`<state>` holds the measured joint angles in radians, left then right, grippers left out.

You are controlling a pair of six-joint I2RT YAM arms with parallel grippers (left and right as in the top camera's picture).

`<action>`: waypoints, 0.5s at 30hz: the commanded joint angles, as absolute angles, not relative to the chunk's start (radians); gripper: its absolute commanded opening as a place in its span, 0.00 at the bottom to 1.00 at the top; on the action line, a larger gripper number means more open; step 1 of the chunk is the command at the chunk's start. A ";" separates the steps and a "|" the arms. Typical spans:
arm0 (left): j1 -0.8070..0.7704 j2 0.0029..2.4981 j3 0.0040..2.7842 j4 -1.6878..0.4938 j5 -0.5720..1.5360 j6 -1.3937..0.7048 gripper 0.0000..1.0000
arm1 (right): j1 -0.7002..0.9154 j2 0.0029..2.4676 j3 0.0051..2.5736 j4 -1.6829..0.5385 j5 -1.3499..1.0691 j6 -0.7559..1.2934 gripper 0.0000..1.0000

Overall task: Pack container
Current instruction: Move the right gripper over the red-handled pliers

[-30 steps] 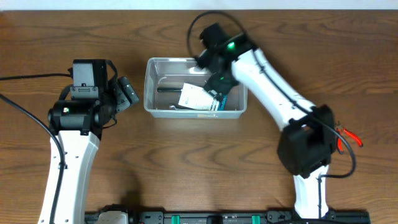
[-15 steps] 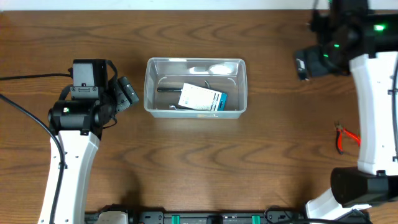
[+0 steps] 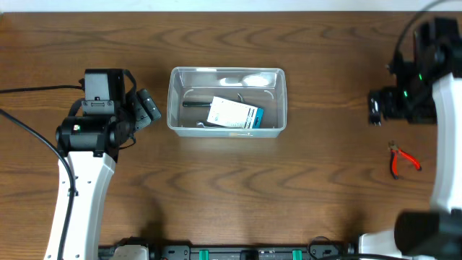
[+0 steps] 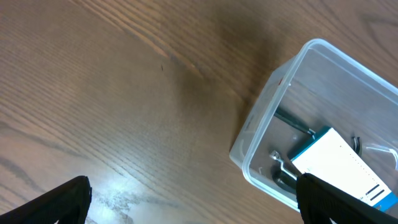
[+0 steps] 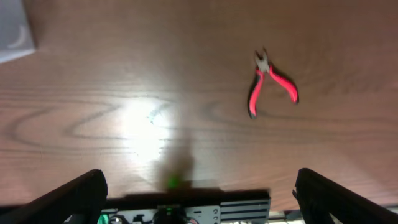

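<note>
The clear plastic container [image 3: 227, 101] sits at the table's middle back and holds a blue-and-white box [image 3: 232, 114] and dark metal tools [image 3: 196, 103]. It also shows in the left wrist view [image 4: 261, 134]. Red-handled pliers [image 3: 401, 159] lie on the table at the right, also in the right wrist view [image 5: 271, 87]. My left gripper [image 3: 148, 107] hangs open and empty just left of the container. My right gripper [image 3: 375, 107] is open and empty, high above the table, up and left of the pliers.
The arm bases and a black rail [image 3: 253, 253] line the front edge. A black cable [image 3: 29, 90] runs off at the left.
My right arm has swung from over the container far to the right, empty, to a spot above the pliers. The box lies in the container. The left arm has not moved.
</note>
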<state>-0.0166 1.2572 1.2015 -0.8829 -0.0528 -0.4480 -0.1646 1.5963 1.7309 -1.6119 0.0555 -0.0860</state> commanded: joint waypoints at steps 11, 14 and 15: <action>-0.012 1.264 1.212 -0.886 -0.065 -0.446 0.98 | -0.406 1.458 1.235 -1.234 0.048 -0.138 0.99; -0.012 1.264 1.212 -0.886 -0.065 -0.446 0.98 | -0.409 1.502 1.198 -1.175 0.038 -0.166 0.99; -0.012 1.264 1.212 -0.886 -0.065 -0.446 0.98 | -0.408 1.517 1.195 -1.165 0.019 -0.166 0.98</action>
<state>-0.0166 1.2572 1.2015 -0.8837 -0.0528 -0.4480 -0.4015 1.4925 1.2095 -1.1805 0.0505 -0.1287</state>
